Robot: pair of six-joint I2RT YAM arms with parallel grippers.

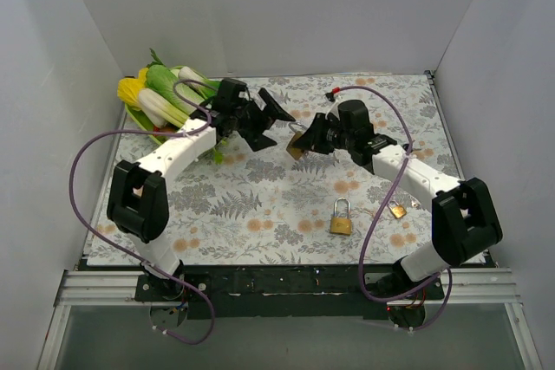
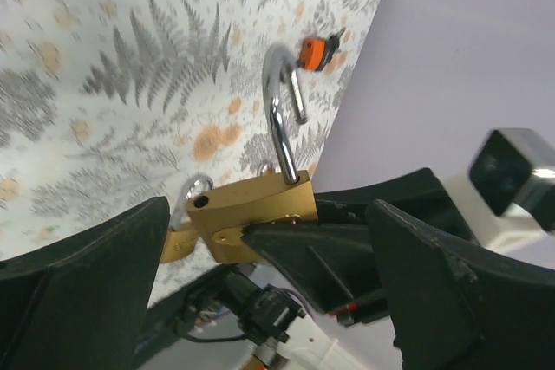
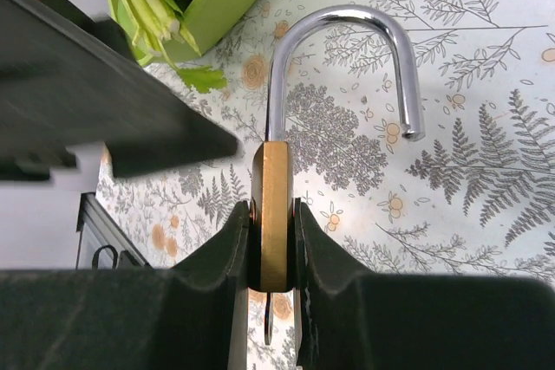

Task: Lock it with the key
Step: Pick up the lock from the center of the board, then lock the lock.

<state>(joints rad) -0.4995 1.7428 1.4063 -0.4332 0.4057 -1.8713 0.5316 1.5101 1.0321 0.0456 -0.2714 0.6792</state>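
My right gripper (image 1: pixel 305 141) is shut on the brass body of a padlock (image 1: pixel 296 150) and holds it above the table. In the right wrist view the gripper (image 3: pixel 272 227) pinches the body (image 3: pixel 272 175) on its flat sides. The steel shackle (image 3: pixel 347 28) stands open, with one leg free. A thin key (image 3: pixel 268 327) hangs edge-on from the bottom of the lock. My left gripper (image 1: pixel 270 123) is open, just left of the lock. In the left wrist view the gripper (image 2: pixel 270 214) has its wide-open jaws on either side of the lock (image 2: pixel 251 210), not touching it.
A second brass padlock (image 1: pixel 341 219) lies on the patterned mat at the front centre. A small padlock (image 1: pixel 397 210) lies to its right. A green tray of vegetables (image 1: pixel 165 97) stands at the back left. A small orange piece (image 1: pixel 332 93) lies at the right.
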